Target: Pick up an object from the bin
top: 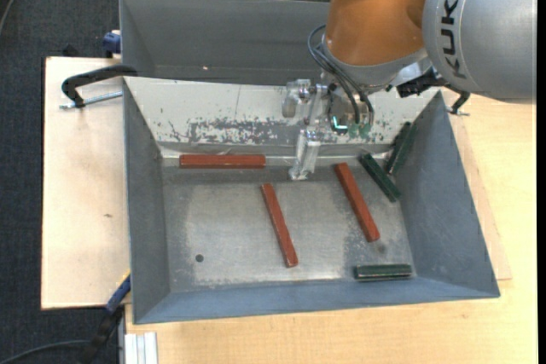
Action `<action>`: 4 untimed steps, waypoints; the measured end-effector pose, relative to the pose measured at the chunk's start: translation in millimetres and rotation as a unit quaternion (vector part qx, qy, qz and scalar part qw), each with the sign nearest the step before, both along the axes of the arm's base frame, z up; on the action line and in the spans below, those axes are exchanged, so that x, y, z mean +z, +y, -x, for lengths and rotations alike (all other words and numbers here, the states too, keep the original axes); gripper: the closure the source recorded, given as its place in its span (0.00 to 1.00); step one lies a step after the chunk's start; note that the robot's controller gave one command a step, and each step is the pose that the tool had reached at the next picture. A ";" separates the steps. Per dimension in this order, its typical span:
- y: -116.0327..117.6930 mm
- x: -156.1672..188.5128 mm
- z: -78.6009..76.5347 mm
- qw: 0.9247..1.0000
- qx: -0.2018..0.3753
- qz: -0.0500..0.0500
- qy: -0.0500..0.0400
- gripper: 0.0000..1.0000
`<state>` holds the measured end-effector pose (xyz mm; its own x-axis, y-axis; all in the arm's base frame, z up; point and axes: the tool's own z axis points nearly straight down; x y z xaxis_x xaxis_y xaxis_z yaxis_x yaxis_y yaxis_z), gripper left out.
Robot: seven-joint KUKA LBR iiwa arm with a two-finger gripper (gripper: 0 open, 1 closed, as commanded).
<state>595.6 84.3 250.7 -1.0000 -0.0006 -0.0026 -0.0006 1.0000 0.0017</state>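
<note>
Red-brown long bar point(222, 160) against the back wall point(222, 111) and red-brown slanted bar point(357, 202) flank the gripper point(300, 170); we cannot tell its opening. Descending here, we judge, it risks closing on bare grey metal bin point(213, 247) floor or scraping that wall.

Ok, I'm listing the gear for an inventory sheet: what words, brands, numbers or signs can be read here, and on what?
"KUKA": in dark letters running up the side of the grey arm.
Red-brown sticks: no writing to be seen.
Dark green sticks: no writing to be seen.
Bin: no label or number; the dark speckles on its back wall are scuffs, not text.
</note>
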 end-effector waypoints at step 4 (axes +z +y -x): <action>-8.2 -61.3 27.2 0.740 0.673 0.003 -0.005 1.00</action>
